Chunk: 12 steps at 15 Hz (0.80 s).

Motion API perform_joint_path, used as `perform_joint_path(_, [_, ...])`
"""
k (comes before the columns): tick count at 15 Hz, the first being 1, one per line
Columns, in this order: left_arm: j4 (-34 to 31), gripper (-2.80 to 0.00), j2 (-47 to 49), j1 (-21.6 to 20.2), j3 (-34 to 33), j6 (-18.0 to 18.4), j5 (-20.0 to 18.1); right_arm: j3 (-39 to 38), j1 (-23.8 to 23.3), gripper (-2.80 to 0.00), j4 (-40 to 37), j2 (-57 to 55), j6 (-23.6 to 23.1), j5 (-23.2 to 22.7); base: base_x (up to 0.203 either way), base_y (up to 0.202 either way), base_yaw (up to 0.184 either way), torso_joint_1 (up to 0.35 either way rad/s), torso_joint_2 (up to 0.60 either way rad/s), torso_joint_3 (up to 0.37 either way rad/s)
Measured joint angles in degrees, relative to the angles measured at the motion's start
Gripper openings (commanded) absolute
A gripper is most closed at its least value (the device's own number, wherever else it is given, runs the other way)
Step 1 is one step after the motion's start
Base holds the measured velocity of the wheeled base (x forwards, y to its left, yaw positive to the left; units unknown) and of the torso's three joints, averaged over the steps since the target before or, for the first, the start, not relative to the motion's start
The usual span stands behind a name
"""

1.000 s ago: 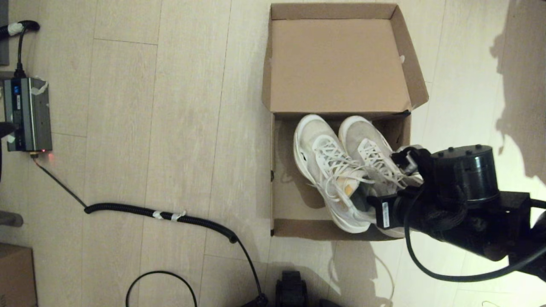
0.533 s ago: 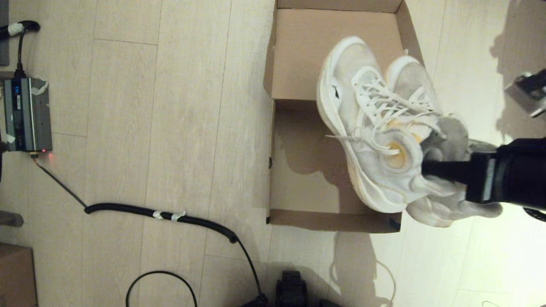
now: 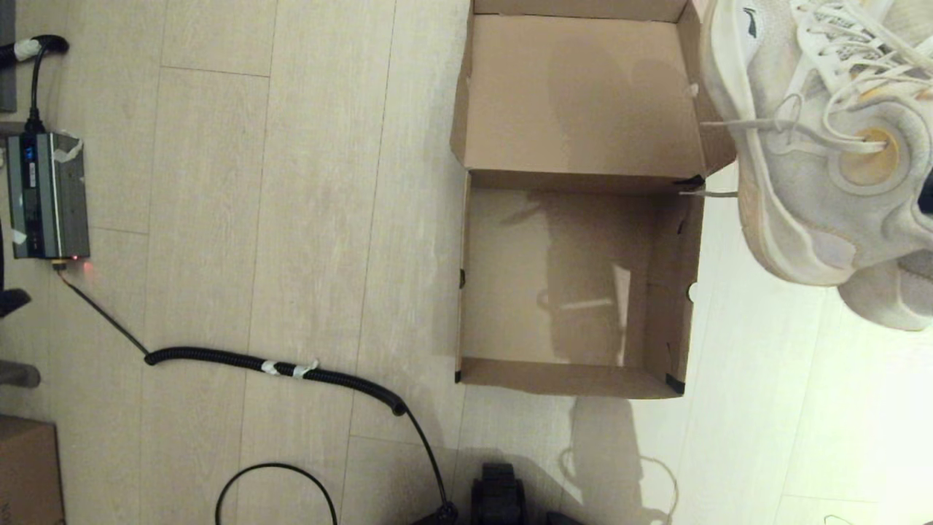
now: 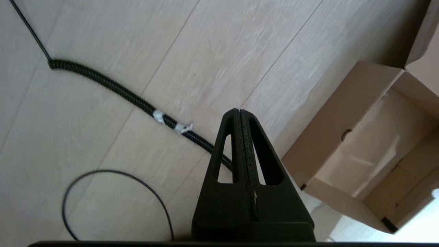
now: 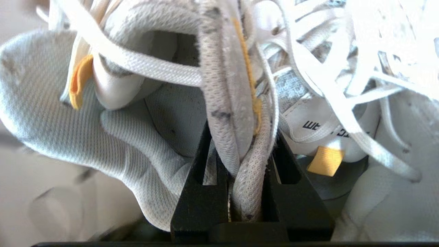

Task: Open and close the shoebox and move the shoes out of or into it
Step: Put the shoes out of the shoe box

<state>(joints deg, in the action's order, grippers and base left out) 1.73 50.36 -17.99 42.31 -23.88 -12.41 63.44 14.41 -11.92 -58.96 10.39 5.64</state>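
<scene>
The brown shoebox (image 3: 561,292) stands open and empty on the floor, its hinged lid (image 3: 576,95) laid back on the far side. Both white sneakers (image 3: 809,160) hang in the air beyond the box's right wall, at the head view's top right corner. My right gripper (image 5: 241,132) is shut on the two shoes' inner collars (image 5: 236,103), pinched together between its black fingers. White laces (image 5: 319,68) dangle loose. My left gripper (image 4: 239,111) is shut on nothing, held above the floor left of the shoebox (image 4: 343,137).
A grey power unit (image 3: 47,195) sits at the far left. From it a coiled black cable (image 3: 277,367) runs across the floor towards the box's near left corner. A thin cable loop (image 3: 277,481) and a small carton's corner (image 3: 25,470) lie nearer to me.
My right gripper has lifted both shoes out of the box and carried them up and to the right. The box now stands empty and has shifted slightly.
</scene>
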Motion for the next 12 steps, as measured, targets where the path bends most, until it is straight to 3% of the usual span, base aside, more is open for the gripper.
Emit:
perform_joint_path(6, [0.1, -2.80, -1.1, 0.0, -3.2, -3.5, -2.2, 0.0, -20.1, -2.80, 0.6, 0.2, -2.4, -0.1, 0.000, 0.000, 0.000, 0.000, 0.00, 0.000])
perform_joint_path(9, [0.6, -2.80, -1.4, 0.0, -4.8, -5.0, -3.0, -2.2, -23.7, -2.80, 2.7, -2.6, -2.4, -0.1, 0.000, 0.000, 0.000, 0.000, 0.00, 0.000])
perform_joint_path(12, [0.6, -2.80, -1.5, 0.0, -5.2, -5.5, -4.8, -3.1, -24.7, -2.80, 11.6, -8.6, -3.1, 0.2, 0.000, 0.000, 0.000, 0.000, 0.00, 0.000])
